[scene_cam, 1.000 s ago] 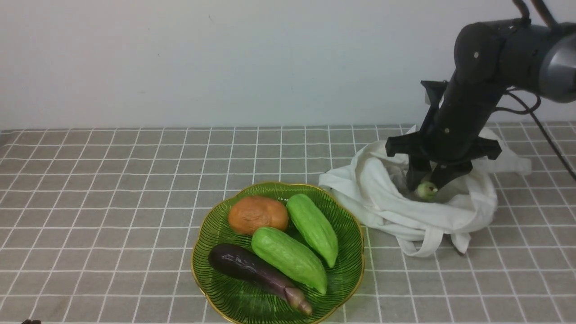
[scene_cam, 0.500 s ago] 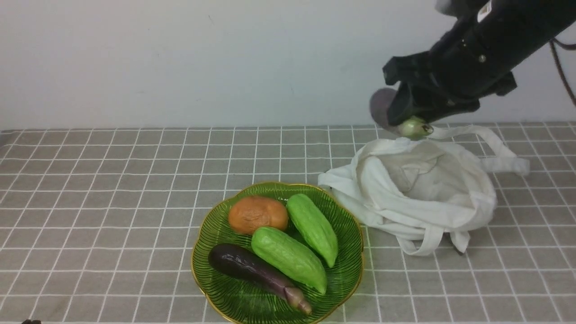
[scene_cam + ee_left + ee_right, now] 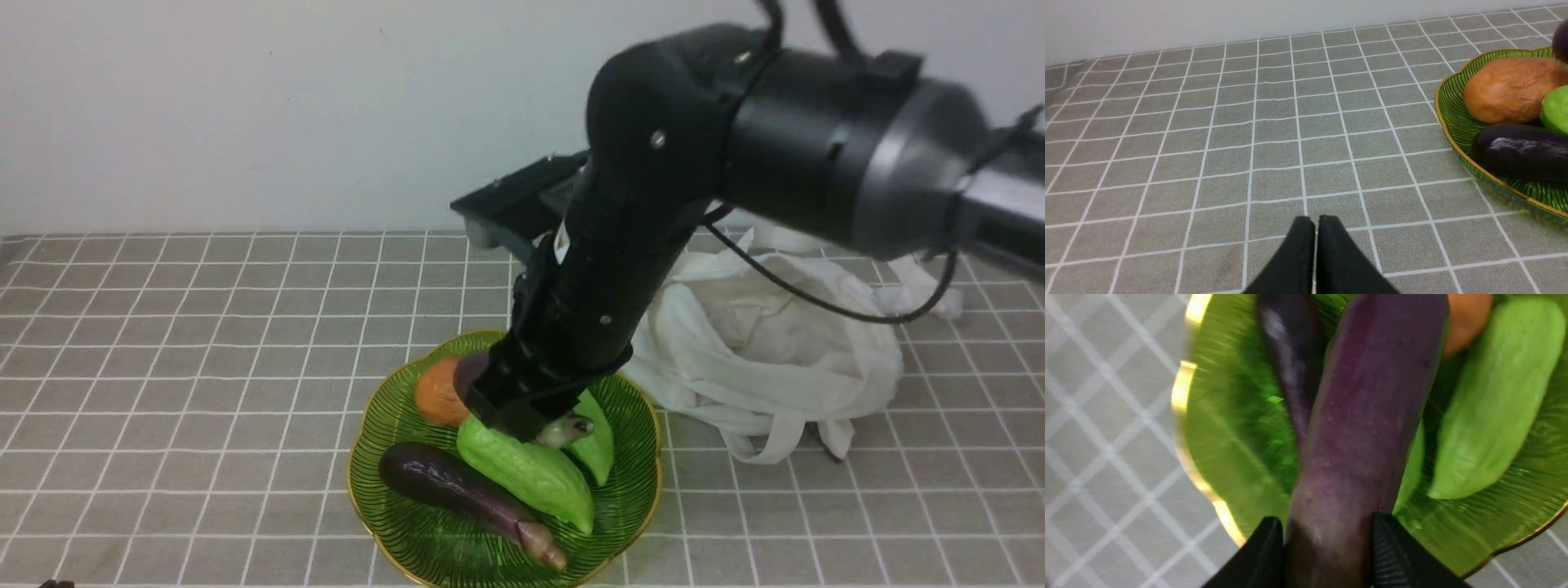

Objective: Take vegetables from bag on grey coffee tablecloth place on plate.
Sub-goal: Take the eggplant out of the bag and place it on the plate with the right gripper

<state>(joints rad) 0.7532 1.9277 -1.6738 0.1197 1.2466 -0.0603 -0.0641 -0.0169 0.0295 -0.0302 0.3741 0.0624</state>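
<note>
The purple eggplant is pinched by the right claw above the green plate; the left claw is pressed together.

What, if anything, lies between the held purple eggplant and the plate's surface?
The right gripper holds the eggplant above the plate, which is already crowded: two green gourds lie right under it, with a darker eggplant and an orange-brown item beside them.

The grey checked tablecloth carries the green plate and, just beside it, the white bag.
</note>
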